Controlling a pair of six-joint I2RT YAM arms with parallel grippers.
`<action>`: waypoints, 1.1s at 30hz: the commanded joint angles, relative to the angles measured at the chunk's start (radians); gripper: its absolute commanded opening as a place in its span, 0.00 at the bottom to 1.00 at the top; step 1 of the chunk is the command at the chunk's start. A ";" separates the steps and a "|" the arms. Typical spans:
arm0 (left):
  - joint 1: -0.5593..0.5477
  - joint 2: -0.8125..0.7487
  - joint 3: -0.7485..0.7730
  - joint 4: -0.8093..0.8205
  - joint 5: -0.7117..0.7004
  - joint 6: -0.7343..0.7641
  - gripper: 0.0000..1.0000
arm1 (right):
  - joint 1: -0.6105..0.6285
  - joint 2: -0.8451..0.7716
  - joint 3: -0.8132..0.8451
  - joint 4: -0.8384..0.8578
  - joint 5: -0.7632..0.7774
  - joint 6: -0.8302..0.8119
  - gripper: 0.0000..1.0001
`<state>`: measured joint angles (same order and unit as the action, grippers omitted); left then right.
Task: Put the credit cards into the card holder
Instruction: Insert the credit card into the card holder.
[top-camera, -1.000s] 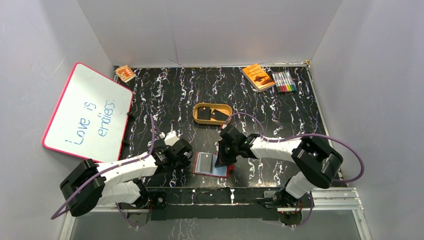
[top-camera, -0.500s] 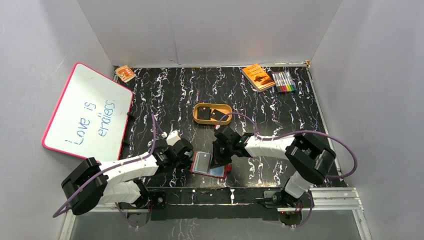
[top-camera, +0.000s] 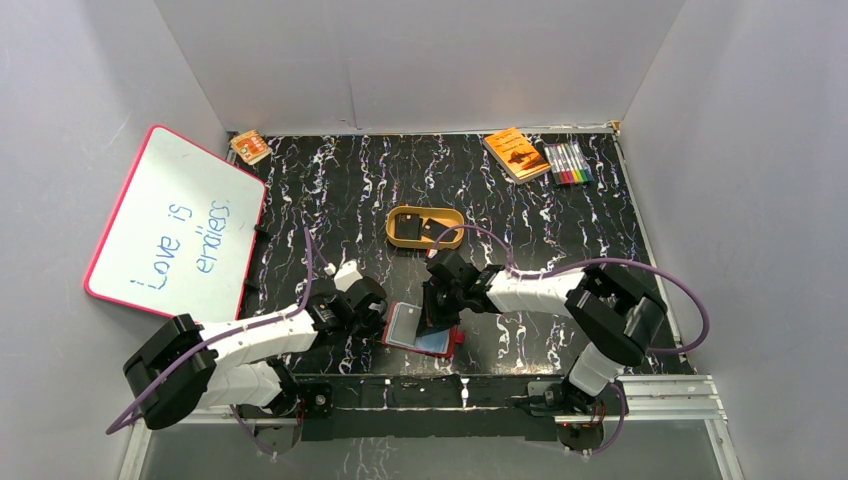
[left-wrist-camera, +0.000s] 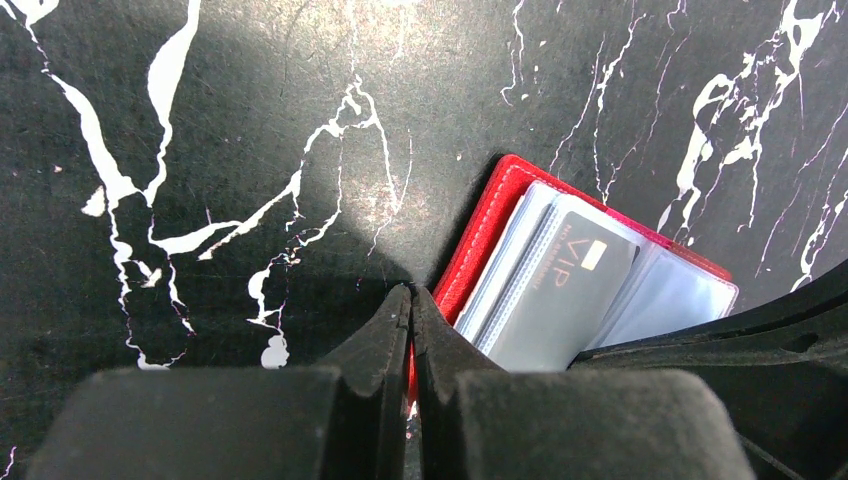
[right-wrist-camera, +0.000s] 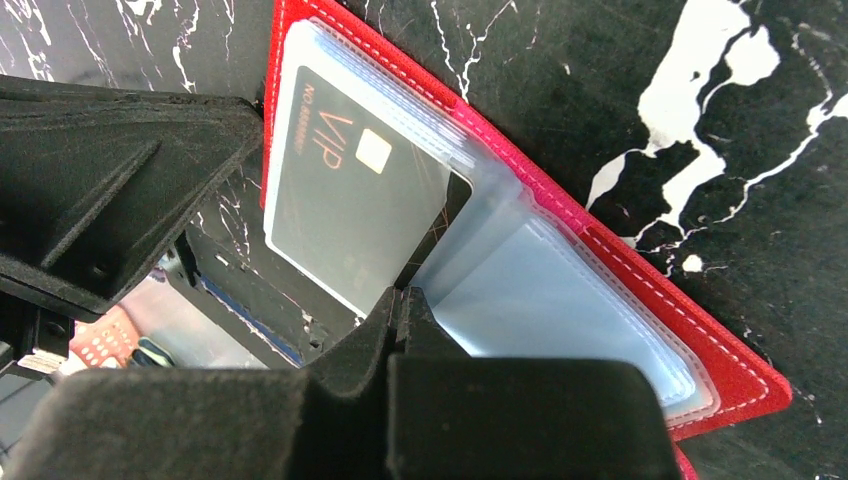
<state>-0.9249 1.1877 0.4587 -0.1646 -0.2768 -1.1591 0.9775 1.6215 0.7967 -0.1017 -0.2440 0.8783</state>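
- The holder (top-camera: 410, 325) is lying open on the table (top-camera: 560, 230), between the two grippers.
- The left gripper (left-wrist-camera: 411, 297) is pressing its jaws together on the holder's red outer edge. That pinch should be kept firm, so the holder is not sliding under the push.
- The right gripper (right-wrist-camera: 405, 297) is sitting over the holder's middle with jaws together, apparently nipping the trailing corner of a card (right-wrist-camera: 340, 220). The card is lying mostly inside a clear pocket, in the half of the holder nearer the left gripper.
- The push should be running low along the pocket, so the sleeve is not buckling.
- Releasing is wise only once the bare black corner is covered.
- More cards (top-camera: 408, 228) are lying in the dish (top-camera: 389, 228), beyond the holder.
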 joint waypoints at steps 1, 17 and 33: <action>-0.003 0.035 -0.052 -0.098 0.042 0.018 0.00 | 0.007 0.004 0.044 0.053 -0.008 0.003 0.00; -0.004 -0.190 -0.017 -0.308 -0.170 -0.051 0.18 | 0.006 -0.154 0.147 -0.268 0.138 -0.145 0.36; 0.007 -0.257 0.034 -0.297 -0.207 0.126 0.67 | -0.012 -0.651 0.040 -0.428 0.641 -0.202 0.74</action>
<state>-0.9241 0.9409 0.4622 -0.4995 -0.4683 -1.1324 0.9810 1.1381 0.9115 -0.5331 0.2646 0.6815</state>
